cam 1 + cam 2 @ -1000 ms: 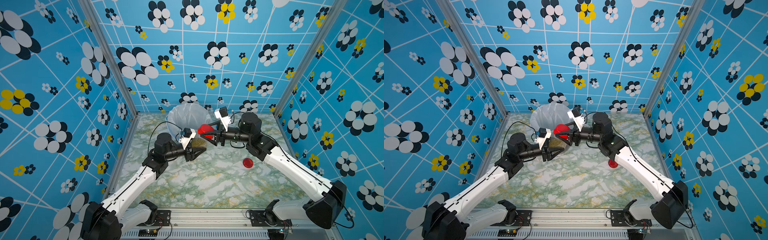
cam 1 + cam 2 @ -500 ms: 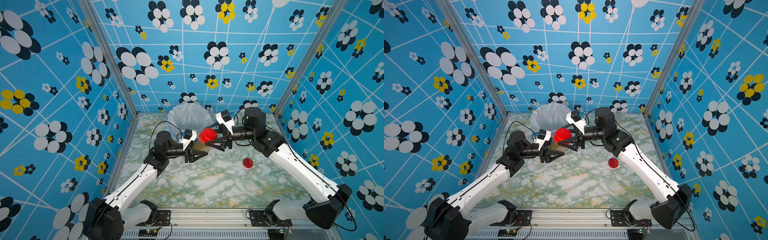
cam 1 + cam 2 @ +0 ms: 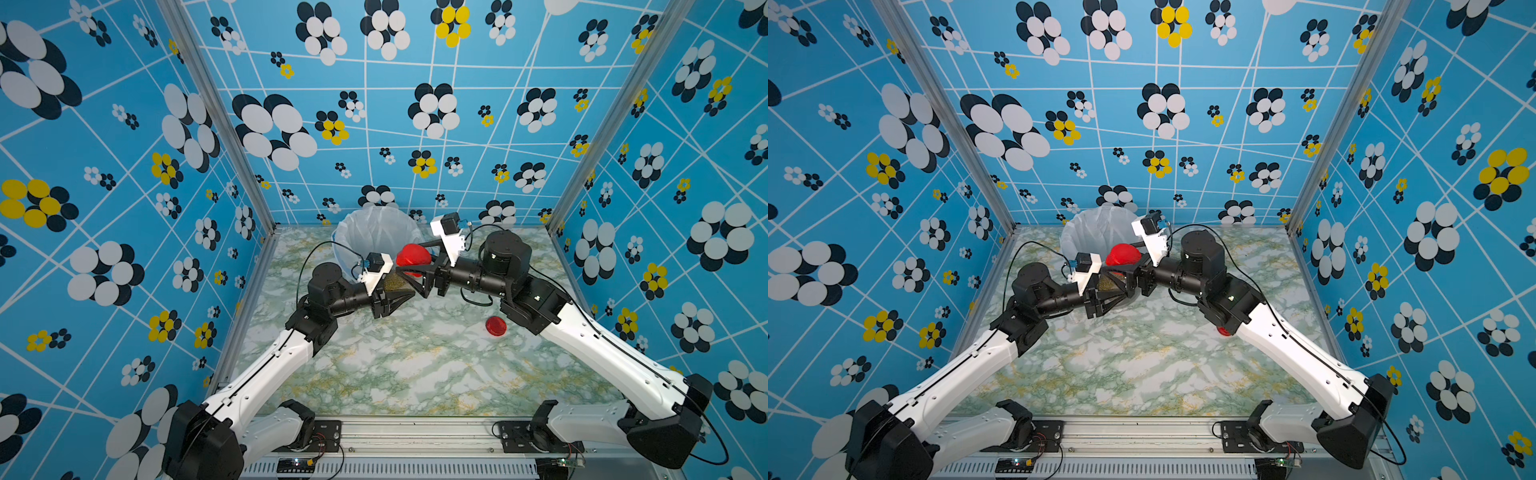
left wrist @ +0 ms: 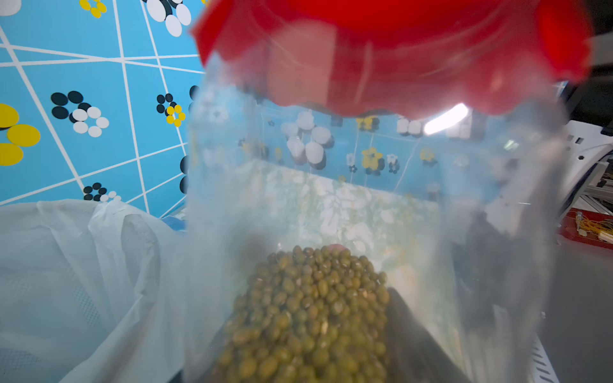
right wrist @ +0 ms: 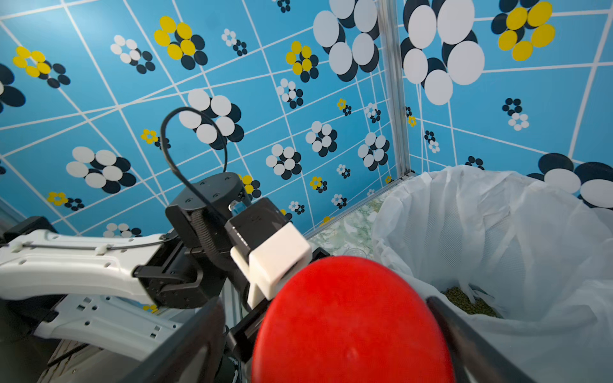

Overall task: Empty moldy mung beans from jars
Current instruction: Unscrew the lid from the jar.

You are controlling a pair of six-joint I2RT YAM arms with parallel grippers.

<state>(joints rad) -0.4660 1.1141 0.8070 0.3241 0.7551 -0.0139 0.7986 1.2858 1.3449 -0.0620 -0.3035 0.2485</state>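
**Re-grip stage at the lid.** My left gripper (image 3: 397, 297) pinches the jar (image 4: 331, 199) just beside the lined bin (image 3: 353, 232). The mung beans (image 4: 308, 315) sit at the end of the jar away from the red lid (image 3: 412, 254), which caps its mouth.

**Change:** a second ago my right gripper (image 5: 326, 318) was clamped on this lid. Its jaws now stand spread to either side of it, one visibly clear of the rim.

I judge this a release between unscrewing turns, not a removal, so nothing can be poured yet. Emptied beans (image 5: 471, 303) already lie in the bin, and a second lid (image 3: 496, 326) rests on the table (image 3: 415, 365), well apart.
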